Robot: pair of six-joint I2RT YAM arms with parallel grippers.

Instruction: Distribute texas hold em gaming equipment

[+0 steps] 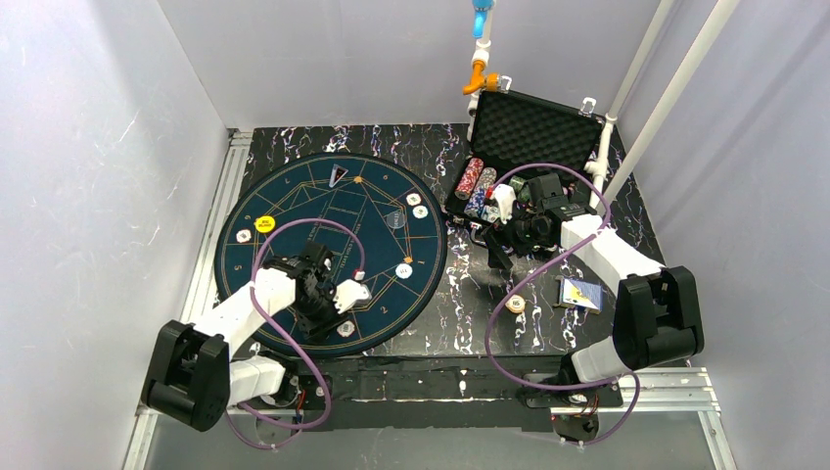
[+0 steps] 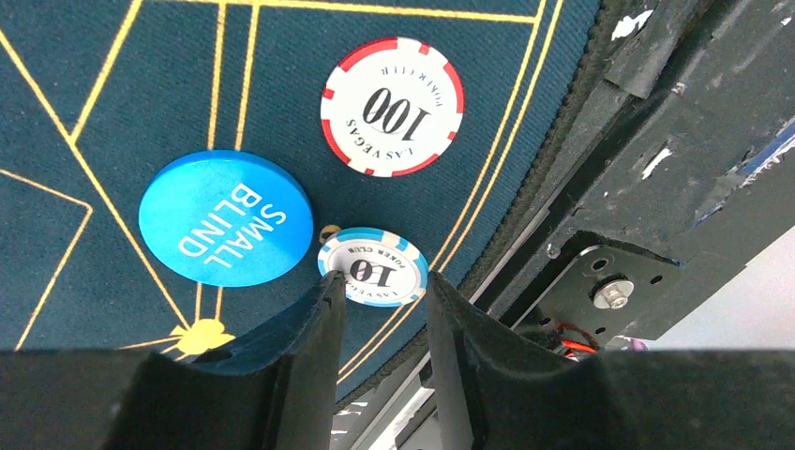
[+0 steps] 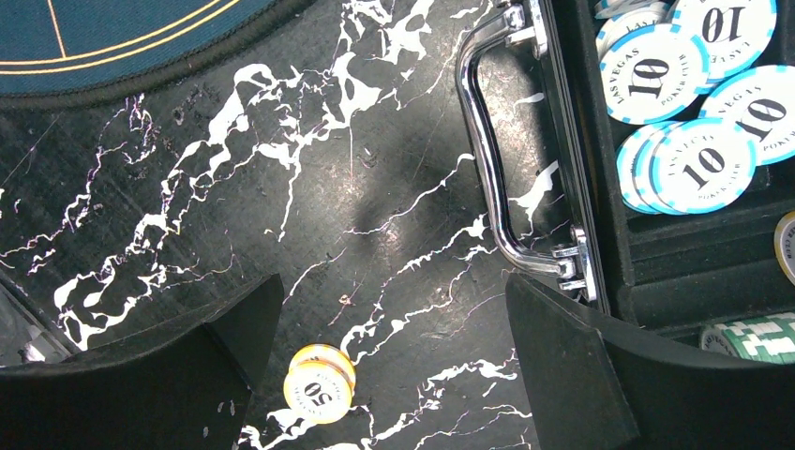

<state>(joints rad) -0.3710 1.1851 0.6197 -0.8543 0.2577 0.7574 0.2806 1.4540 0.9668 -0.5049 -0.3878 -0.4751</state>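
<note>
On the round dark-blue mat [image 2: 94, 94], a blue-and-white 10 chip [image 2: 373, 267] lies flat, its near edge between the tips of my left gripper [image 2: 382, 286]. The jaws stand narrowly apart and flank the chip. Beside it lie the blue SMALL BLIND button [image 2: 225, 217] and a red-and-white 100 chip [image 2: 392, 106]. My right gripper [image 3: 394, 309] hangs wide open and empty over the marbled table, left of the case handle [image 3: 487, 159]. Two stacked yellow 50 chips [image 3: 319, 382] lie below it. Blue 10 chips [image 3: 703, 159] sit in the case.
The open black case [image 1: 533, 127] stands at the back right with chip rows [image 1: 470, 178]. A card deck [image 1: 579, 294] lies by the right arm. The mat [image 1: 294, 196] also carries a yellow button [image 1: 264, 223] and white chips [image 1: 402, 271]. White poles rise at the back right.
</note>
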